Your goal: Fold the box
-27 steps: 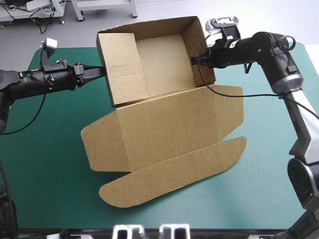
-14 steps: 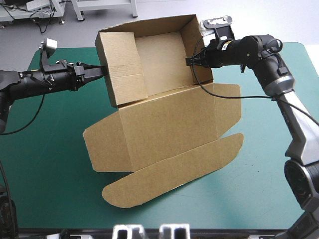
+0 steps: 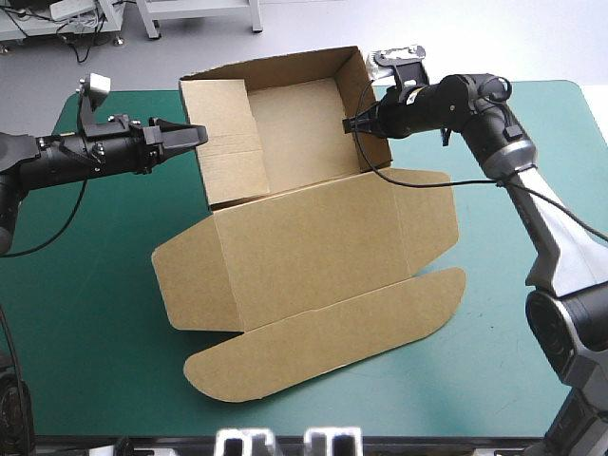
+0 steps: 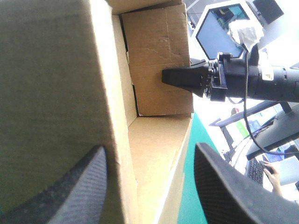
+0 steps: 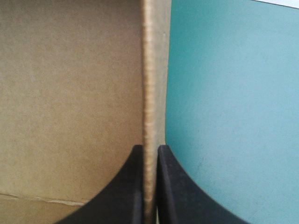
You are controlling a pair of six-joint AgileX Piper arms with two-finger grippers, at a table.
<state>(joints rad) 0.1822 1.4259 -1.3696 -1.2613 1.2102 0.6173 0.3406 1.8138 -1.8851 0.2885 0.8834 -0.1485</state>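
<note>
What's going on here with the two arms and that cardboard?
Two robot arms are working on a brown box on the teal-green table. The box stands as an open tray with its walls raised, and its lid lies flat toward the near edge. The right gripper has its jaws shut on the tray's right wall. The left gripper is at the left wall with its jaws open and the wall's edge between them, not clamped.

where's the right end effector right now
In the high view, the right end effector is at the far right side of the box, shut on the edge of its raised right wall.
</note>
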